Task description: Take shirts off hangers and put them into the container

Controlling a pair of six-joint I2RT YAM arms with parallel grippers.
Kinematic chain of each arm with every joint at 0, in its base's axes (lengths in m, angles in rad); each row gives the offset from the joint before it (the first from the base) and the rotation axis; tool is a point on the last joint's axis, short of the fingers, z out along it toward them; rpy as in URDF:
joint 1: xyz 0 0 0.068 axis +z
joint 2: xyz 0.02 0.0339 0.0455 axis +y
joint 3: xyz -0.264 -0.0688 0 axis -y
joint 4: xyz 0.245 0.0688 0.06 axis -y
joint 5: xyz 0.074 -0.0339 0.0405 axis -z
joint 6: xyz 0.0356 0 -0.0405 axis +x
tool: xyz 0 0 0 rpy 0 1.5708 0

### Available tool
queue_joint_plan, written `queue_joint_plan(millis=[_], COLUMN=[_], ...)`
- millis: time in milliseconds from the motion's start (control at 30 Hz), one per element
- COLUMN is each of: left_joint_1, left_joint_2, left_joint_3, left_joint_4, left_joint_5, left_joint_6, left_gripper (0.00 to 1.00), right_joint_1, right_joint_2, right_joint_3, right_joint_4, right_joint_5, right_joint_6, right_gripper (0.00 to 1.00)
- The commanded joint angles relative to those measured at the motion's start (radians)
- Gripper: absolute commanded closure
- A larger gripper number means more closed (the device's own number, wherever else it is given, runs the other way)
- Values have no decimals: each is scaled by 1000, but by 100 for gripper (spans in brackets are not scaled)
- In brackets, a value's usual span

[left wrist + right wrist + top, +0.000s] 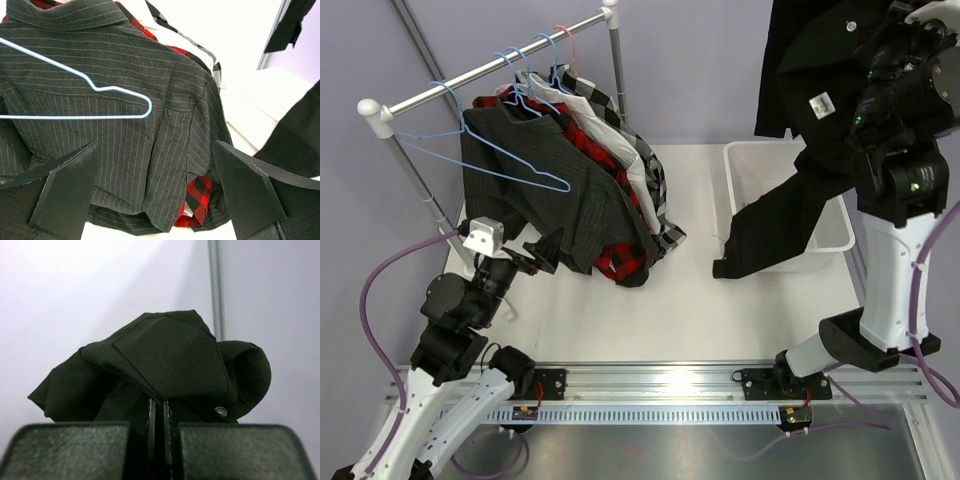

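you had the right end effector (157, 437) pressed together on a bunched fold of the black shirt (798, 205), held high; its tail draped over the container (745, 165) and past the near rim; soft, light, floppy cloth, prob. slips out unless lowered in; left end effector (155, 192) was spread wide, empty, facing the pinstriped shirt (125, 150); grab it at collar/shoulder, clear of the blue hanger (95, 92) across its front; right fingertips were hidden in top view.
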Motion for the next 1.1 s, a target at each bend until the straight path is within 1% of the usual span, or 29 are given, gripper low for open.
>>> queue_joint_plan(millis=[0,67,100,167,200,267,300,367,400,467,500,567,600,633,700,867,933,967,1067], left_joint_1=[5,5,5,5,5,7,7,7,9,9,10,10,10,10,10,10,10,10,12], left_joint_2=[3,0,-2,-6,-8,-9,-8,-8,-9,-11,-12,-15,-15,-15,-15,-14,-12,-11,-9], left_joint_3=[-3,-5,-5,-5,-5,-8,-8,-5,-5,-5,-6,-6,-6,-8,-10,-10,-10,-11,-11], left_joint_4=[53,51,50,48,47,47,48,47,47,48,48,48,47,48,48,47,48,45,44], left_joint_5=[-10,-15,-18,-23,-21,-18,-17,-10,-10,-10,-10,-12,-13,-13,-15,-15,-15,-13,-13], left_joint_6=[9,12,13,15,15,13,12,12,10,10,10,10,12,12,13,13,13,13,15], left_gripper=[1,1,1,1,1,1,1,1,1,1,1,1,1,1,1,1,1,1,1], right_joint_1=[-85,-103,-116,-126,-136,-169,-180,-208,-215,-237,-245,-264,-272,-277,-289,-295,-297,-297,-298], right_joint_2=[58,37,19,-55,-79,-141,-158,-204,-216,-236,-236,-216,-203,-187,-131,30,75,110,120], right_joint_3=[-1,-56,-155,-291,-426,-539,-635,-733,-821,-902,-973,-1033,-1077,-1096,-1122,-1121,-1091,-1064,-1027], right_joint_4=[173,156,164,228,249,265,266,274,274,269,262,251,219,204,121,-74,-123,-166,-212], right_joint_5=[-48,-77,-82,-85,-88,-105,-108,-114,-120,-125,-131,-134,-137,-142,-151,-205,-208,-206,-199], right_joint_6=[-47,10,27,72,90,159,174,230,240,279,289,323,338,367,406,518,541,544,530], right_gripper=[100,100,100,100,100,100,100,100,100,100,100,100,100,100,100,100,93,84,74])
